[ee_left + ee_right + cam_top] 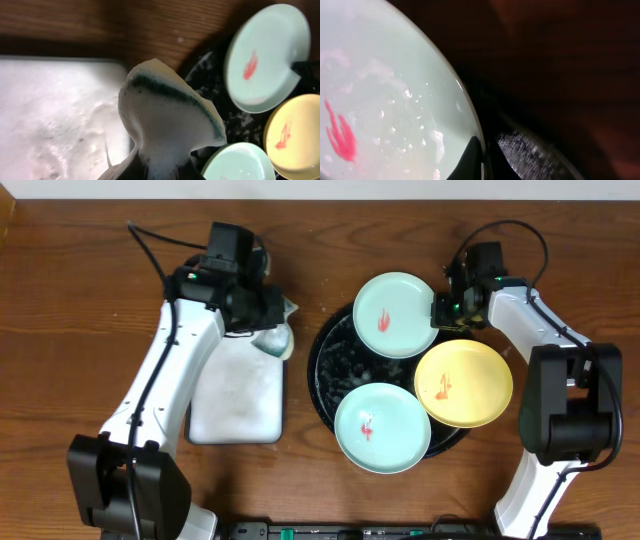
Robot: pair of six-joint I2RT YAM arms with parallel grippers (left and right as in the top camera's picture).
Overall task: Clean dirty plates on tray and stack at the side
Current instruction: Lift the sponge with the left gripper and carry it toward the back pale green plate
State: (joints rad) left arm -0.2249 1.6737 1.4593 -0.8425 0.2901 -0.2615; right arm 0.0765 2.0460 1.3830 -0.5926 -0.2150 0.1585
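Three plates rest on the round black tray [330, 375]: a mint-green plate [395, 315] at the back, a yellow plate [463, 383] at the right, and a second mint-green plate [382, 428] at the front. Each has a red smear. My right gripper [440, 310] is shut on the back mint plate's right rim [395, 100]. My left gripper [262, 320] is shut on a sudsy green sponge [165, 115], held over the right end of the white tray, left of the black tray [210, 75].
A white rectangular tray [238, 392] with suds lies left of the black tray; it also shows in the left wrist view [55, 115]. Brown wooden table all around. The right arm's base stands at the front edge [565, 410], toward the right.
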